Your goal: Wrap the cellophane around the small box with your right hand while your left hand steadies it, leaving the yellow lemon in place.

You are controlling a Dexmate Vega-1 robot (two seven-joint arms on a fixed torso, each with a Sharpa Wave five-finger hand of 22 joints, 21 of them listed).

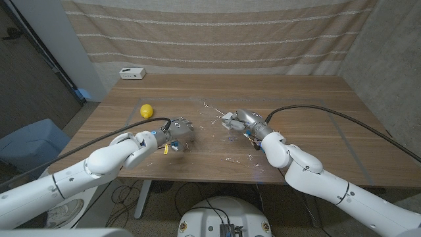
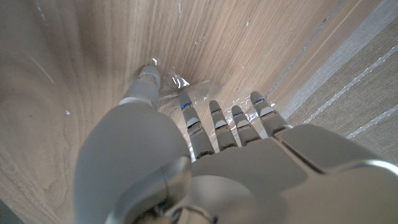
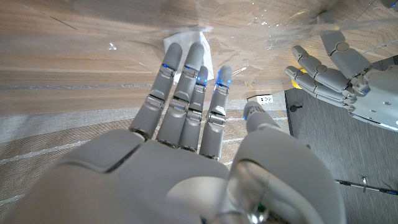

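Right hand (image 1: 231, 121) is hovering above cellophane (image 1: 207, 125) by small box (image 3: 184, 42); left hand (image 1: 176, 131) open, film may slip

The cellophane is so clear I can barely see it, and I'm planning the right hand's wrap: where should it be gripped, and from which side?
Judging by the glints, the cellophane lies flat and spread across the wooden table between both hands. Probably pinch its loose edge beside the small box, coming from the right hand side, thumb under, fingers on top. The left hand guards the opposite side.
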